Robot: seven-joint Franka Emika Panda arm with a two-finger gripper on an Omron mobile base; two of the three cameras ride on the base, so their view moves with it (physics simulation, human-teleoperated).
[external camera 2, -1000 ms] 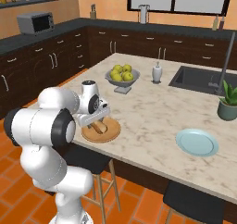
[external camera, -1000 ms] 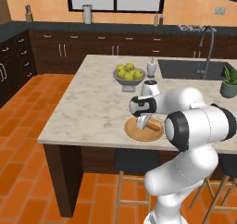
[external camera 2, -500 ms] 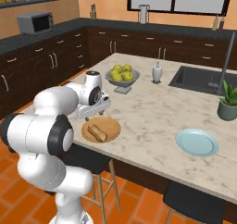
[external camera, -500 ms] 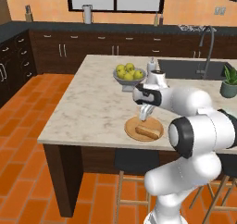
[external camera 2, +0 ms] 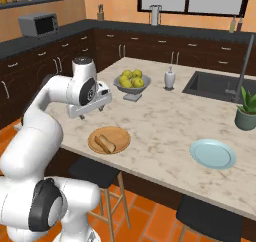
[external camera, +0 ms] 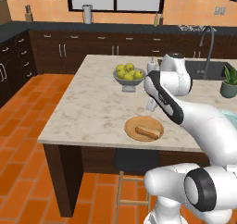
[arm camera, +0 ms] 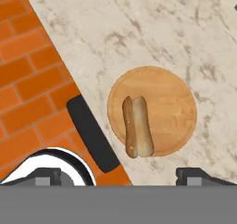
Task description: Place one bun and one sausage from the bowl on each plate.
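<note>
one gripper [external camera 2: 82, 115] hangs above the wooden plate [arm camera: 178, 107], jaws spread wide, holding nothing.

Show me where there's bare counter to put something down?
Bare marble lies between the wooden plate and the blue plate, and left of the fruit bowl. The back is crowded: fruit bowl, dispenser, sink, plant. The wooden plate's right half is bare too.

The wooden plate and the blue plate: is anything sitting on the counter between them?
No. In the right base view, bare marble counter runs from the wooden plate, which holds a bun and a sausage, to the blue plate.
</note>
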